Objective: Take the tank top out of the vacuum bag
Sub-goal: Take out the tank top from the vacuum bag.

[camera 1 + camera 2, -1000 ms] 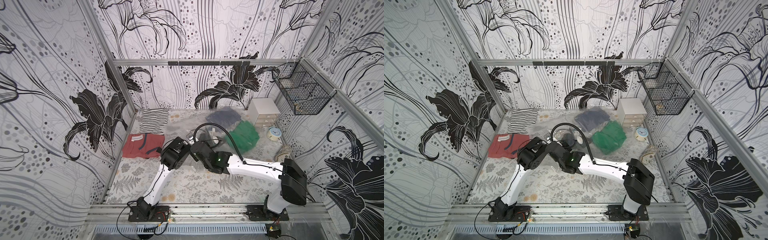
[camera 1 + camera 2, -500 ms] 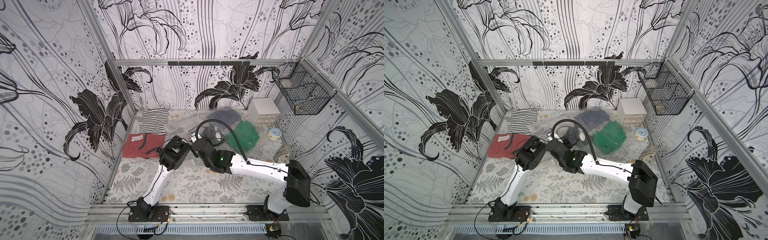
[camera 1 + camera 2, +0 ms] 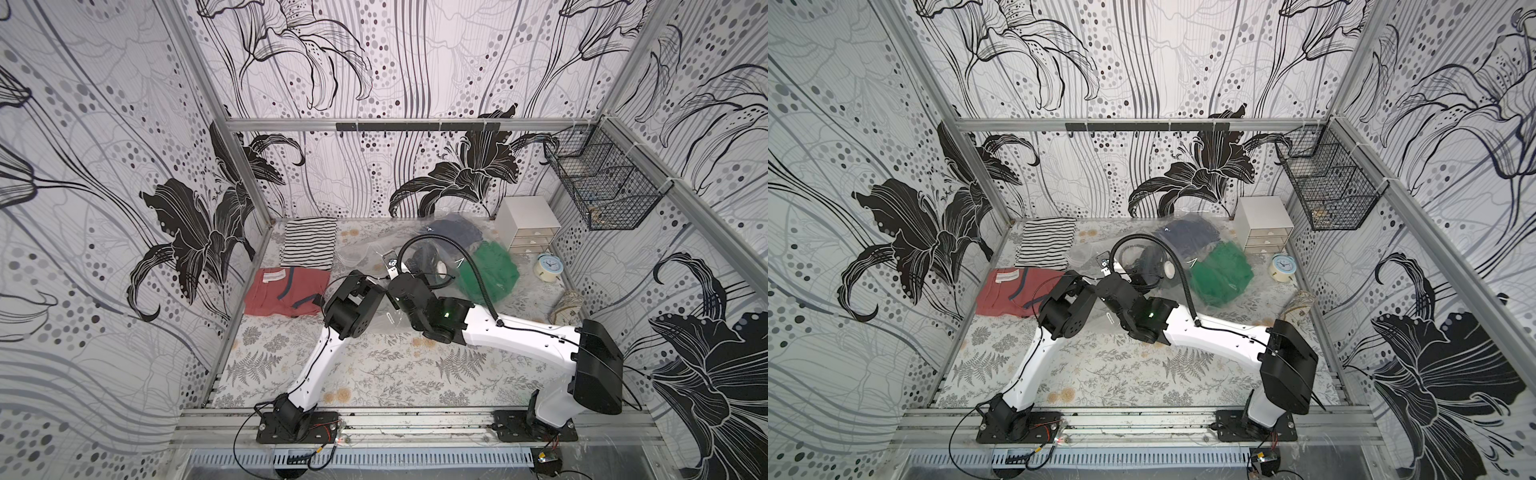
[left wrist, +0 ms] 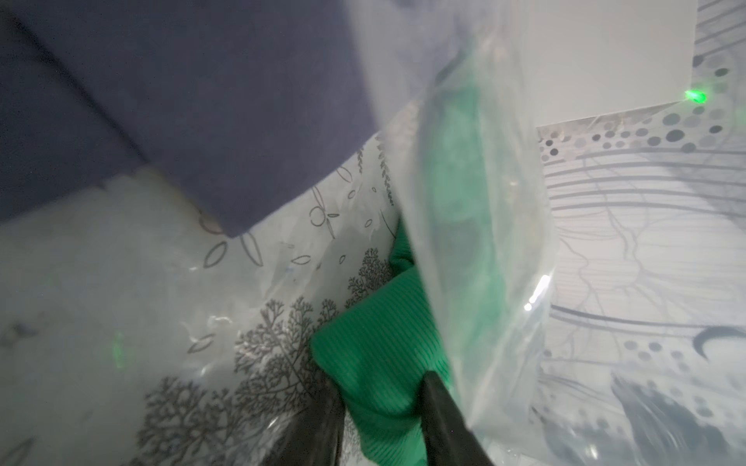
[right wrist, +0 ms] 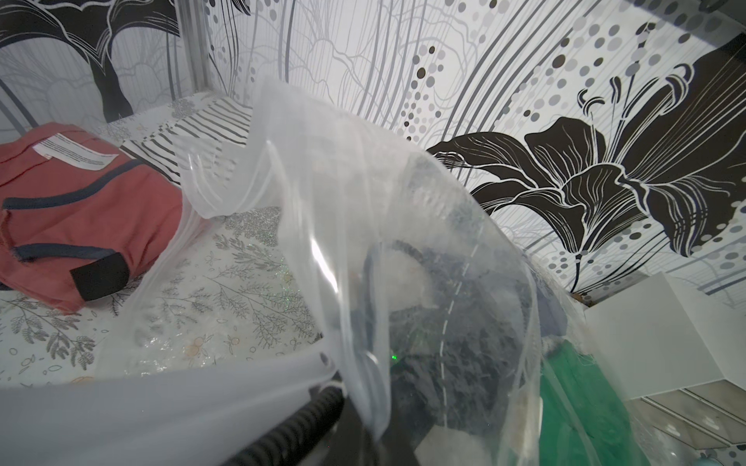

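Since a second ago the right arm [image 3: 519, 332] has been edging toward the back edge of the bench [image 3: 374, 374], with its cable loop [image 3: 432, 235] rising higher. Both garments inside the vacuum bag [image 3: 361, 251] are lying where they were, so I judge the pull-out is not yet under way.

In both top views the bag is sprawling over the back middle of the bench. The green tank top [image 3: 490, 270], as I am taking the ribbed green cloth to be, is sitting inside at its right end, touching a navy garment [image 3: 453, 232] behind it. The right gripper [image 3: 391, 268] is holding the bag's mouth lifted. The left arm [image 3: 324, 357] is reaching in beside it, its pincer hidden.

In the left wrist view the left gripper [image 4: 375, 399] is closing on a fold of the green ribbed cloth between its dark fingers [image 4: 444, 415], under the clear film.

In the right wrist view the film is bunching at the right pincer and ballooning upward. That pincer is clamped tight and looks to be gripping the bag.

The bench is wearing a pale fern-printed cover. A striped garment [image 3: 309, 243] is lying in the back left corner, with a red garment [image 3: 286, 291] just in front of it along the left edge. A white drawer unit [image 3: 528, 224] is standing in the back right corner with a small clock [image 3: 548, 268] beside it. Lily-patterned walls [image 3: 124, 124] are enclosing everything, and a wire basket [image 3: 602, 195] is hanging on the right one.
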Robot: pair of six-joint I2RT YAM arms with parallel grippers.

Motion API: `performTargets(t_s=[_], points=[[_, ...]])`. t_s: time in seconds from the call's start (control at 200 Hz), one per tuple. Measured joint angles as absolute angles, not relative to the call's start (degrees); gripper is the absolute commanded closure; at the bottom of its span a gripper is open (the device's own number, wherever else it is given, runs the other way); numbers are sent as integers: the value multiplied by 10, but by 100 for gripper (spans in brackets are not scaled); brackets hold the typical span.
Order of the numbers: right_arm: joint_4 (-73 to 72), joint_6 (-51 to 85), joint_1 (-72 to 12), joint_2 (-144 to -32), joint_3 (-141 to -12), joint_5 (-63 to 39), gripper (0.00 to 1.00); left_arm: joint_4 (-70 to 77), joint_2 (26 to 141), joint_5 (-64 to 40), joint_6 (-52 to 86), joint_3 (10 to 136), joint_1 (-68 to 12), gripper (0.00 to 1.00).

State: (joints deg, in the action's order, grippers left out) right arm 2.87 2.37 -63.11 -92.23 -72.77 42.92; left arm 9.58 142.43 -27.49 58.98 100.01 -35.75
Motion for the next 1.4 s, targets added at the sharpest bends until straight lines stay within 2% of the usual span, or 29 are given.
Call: performTargets(t_s=[0.035,0.12,0.22,0.376,0.791,1.036,1.402], points=[[29,24,-631,-922,-728,429,100,91,1425,-273,588,1001,-357,78],[30,25,-631,-923,-728,429,100,84,1425,-268,583,1001,-357,90],[30,25,-631,-923,-728,429,100,82,1425,-265,581,998,-357,100],[30,28,-631,-923,-728,421,100,104,1414,-259,578,974,-357,100],[2,43,-642,-923,-728,381,100,226,1320,-255,578,778,-357,100],[-58,65,-618,-929,-728,373,100,243,1270,-266,565,695,-361,100],[-70,68,-615,-932,-728,360,100,225,1258,-270,537,687,-359,100]])
